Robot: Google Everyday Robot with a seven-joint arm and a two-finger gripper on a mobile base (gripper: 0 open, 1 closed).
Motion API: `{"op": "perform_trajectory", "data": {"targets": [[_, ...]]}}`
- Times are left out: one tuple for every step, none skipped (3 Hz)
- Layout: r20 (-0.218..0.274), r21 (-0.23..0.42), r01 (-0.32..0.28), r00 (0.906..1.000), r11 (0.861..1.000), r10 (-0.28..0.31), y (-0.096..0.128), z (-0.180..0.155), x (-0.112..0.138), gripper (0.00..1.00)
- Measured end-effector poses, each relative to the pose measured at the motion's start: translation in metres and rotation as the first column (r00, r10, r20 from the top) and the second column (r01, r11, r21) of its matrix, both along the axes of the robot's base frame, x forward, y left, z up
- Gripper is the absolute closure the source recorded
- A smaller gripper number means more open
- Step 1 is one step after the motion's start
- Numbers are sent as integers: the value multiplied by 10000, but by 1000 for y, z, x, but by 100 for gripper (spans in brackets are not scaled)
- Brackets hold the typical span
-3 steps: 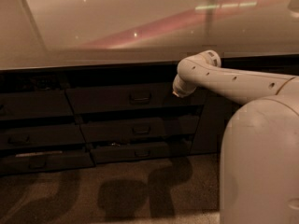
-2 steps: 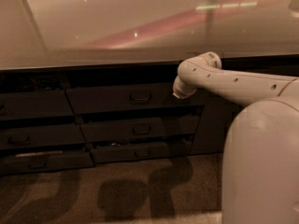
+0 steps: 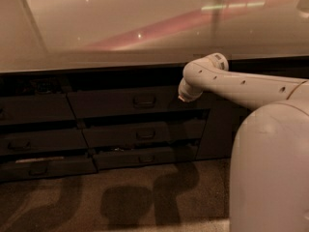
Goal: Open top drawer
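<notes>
The top drawer (image 3: 111, 103) is the dark grey front just under the countertop, in the middle column, with a small rectangular pull handle (image 3: 144, 100) at its centre. Its front stands about level with the fronts around it. My white arm reaches in from the right, and its end, the gripper (image 3: 184, 96), sits at the drawer's right end, to the right of the handle and at about its height. The gripper's tip stands out against the dark front.
Two shorter drawers (image 3: 145, 134) (image 3: 145, 157) lie below the top one, and a left column of drawers (image 3: 34, 141) stands beside them. A pale glossy countertop (image 3: 120, 28) overhangs them all. My white body (image 3: 270, 168) fills the lower right. The floor (image 3: 120, 202) is brown carpet.
The arm's end has dipped very slightly at the drawer's right end. The drawer fronts have not moved.
</notes>
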State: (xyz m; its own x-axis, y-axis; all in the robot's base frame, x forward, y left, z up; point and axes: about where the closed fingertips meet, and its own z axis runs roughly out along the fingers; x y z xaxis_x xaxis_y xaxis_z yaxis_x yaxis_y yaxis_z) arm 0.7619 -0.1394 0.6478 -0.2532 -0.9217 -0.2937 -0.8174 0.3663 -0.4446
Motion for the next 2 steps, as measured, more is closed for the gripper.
{"op": "perform_trajectory", "data": {"targets": [[84,30,-4,10000,10000,4,1,5,0,100],[850,49,-9,9964,10000,5,8,22,-10,100]]}}
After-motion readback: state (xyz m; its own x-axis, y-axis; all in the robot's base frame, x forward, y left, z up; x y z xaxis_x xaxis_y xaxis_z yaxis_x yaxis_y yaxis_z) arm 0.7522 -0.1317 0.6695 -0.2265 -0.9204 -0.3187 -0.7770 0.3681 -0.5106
